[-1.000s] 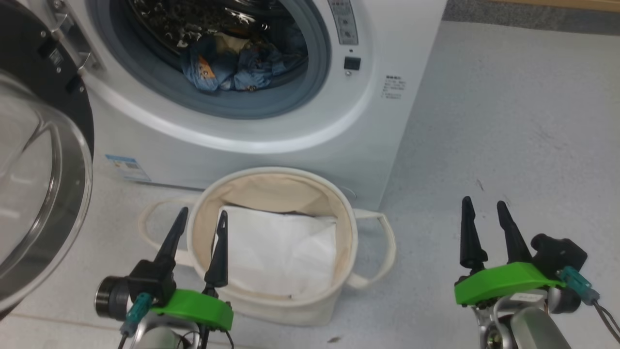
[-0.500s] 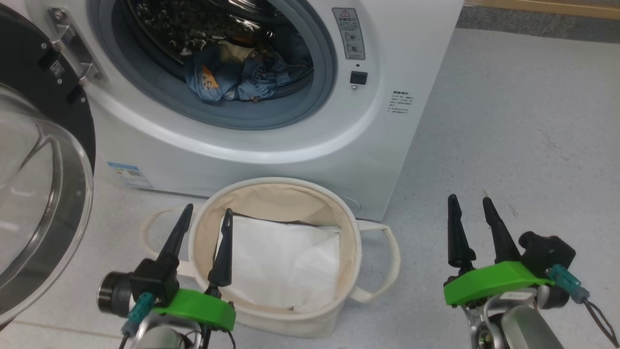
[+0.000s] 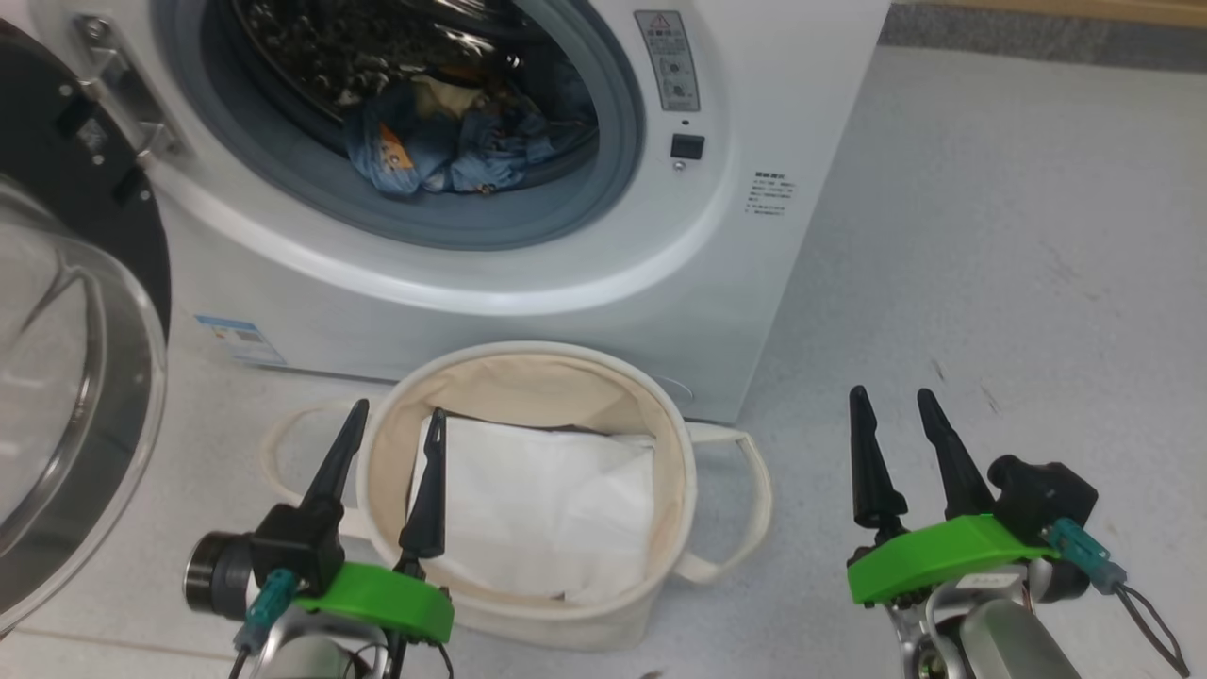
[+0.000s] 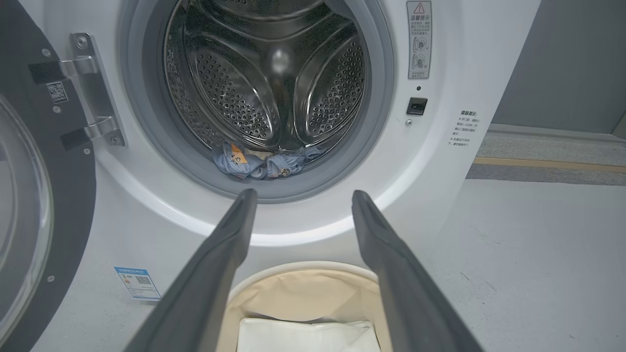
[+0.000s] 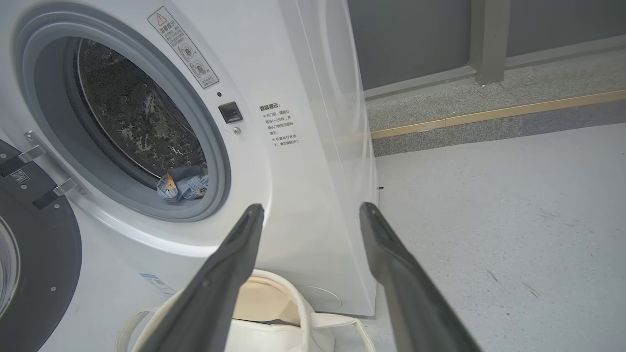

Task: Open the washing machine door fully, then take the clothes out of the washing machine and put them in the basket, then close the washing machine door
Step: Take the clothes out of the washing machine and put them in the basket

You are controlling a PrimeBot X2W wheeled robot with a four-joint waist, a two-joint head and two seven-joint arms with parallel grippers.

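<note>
The white washing machine (image 3: 585, 273) (image 4: 440, 186) (image 5: 298, 186) stands ahead with its door (image 3: 66, 311) (image 4: 29, 205) (image 5: 34, 254) swung wide open to the left. The light blue clothes (image 3: 443, 156) (image 4: 259, 164) (image 5: 183, 188) lie crumpled at the bottom of the drum. Below the opening sits the cream basket (image 3: 382, 443) (image 4: 303, 271) (image 5: 274, 337). My left gripper (image 3: 396, 420) (image 4: 301, 198) is open, hovering over the basket's left rim. My right gripper (image 3: 891, 401) (image 5: 310, 210) is open above the floor to the basket's right. Both are empty.
A white folded sheet (image 3: 542, 509) (image 4: 305, 335) lies inside the basket. Grey floor (image 3: 990, 283) stretches to the right of the washer, with a yellow floor line (image 5: 489, 115) and a dark wall behind. The open door juts out at the left.
The head view has shifted slightly, so the camera moved. Both grippers stay open and empty in much the same places; the clothes still lie in the drum.
</note>
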